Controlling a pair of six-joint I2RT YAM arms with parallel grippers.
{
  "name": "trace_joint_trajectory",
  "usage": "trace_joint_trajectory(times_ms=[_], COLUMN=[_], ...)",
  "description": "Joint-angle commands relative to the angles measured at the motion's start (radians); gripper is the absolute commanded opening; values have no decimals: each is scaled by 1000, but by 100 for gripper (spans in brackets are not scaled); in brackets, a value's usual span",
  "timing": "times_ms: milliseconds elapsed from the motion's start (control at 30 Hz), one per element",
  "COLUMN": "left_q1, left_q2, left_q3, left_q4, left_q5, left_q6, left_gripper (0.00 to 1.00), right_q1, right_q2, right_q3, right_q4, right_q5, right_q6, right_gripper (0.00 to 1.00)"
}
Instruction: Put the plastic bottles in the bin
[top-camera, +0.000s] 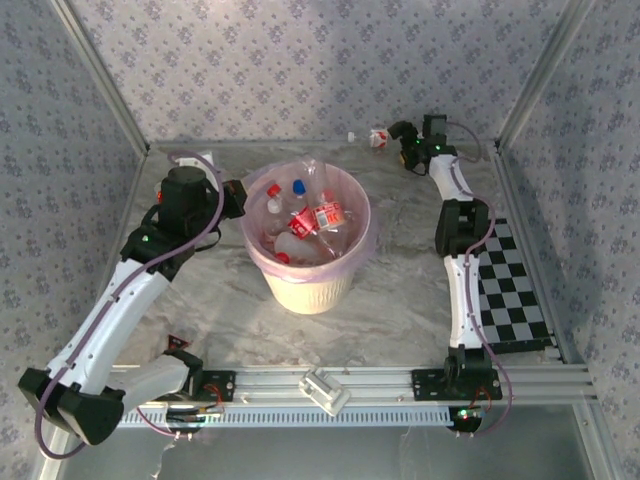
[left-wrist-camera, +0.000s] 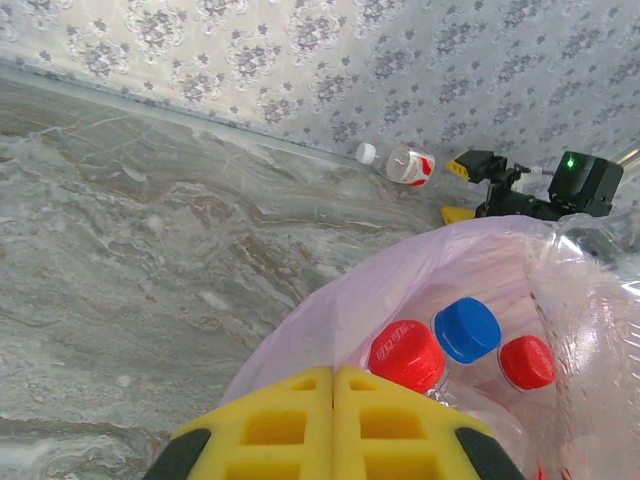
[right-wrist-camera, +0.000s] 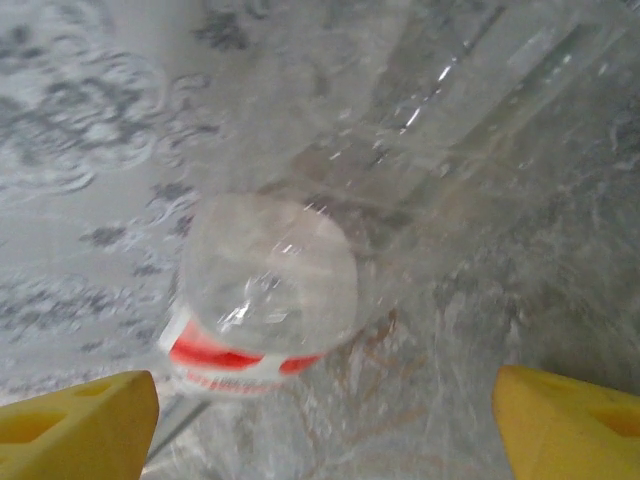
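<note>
At the upper right of the top view you see the right gripper spread wide, a loose bottle lying just ahead between its fingers, by the back wall. Your left gripper is pressed together beside the bin at mid-frame, with other bottles inside it.

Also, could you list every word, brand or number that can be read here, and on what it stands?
No text can be read for certain.
Red cap in the bin: raised script, too blurred to read.
White-and-red label of the bottle at the back wall: red print, blurred.
Red labels of the bottles in the bin: too small.
</note>
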Motion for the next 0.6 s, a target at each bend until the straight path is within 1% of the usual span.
trace_joint_trajectory(times_ms=[0,200,333,433,500,567], left_q1=[18,38,52,60,62,63], left_q2=[-19,-13,-15,-11,-7,-3], left_q3=[28,30,27,22,18,16], left_q4=[20,11,7,12,20,26], left_q5=[-29,-14,-10,-4,1,5], left_q6=[1,3,3,-3,-9,-13], left_gripper=[0,0,0,0,0,0], right_q1=[-6,-1,-4,-5,-10,-12], right_q2=[69,147,176,188,193,193], right_q3=[88,136,141,142,142,141], right_q4=[51,92,103,109,110,108], right_q5=[81,124,141,147,149,143], right_q6=[103,151,168,172,172,170], right_gripper=[88,87,83,74,64,57])
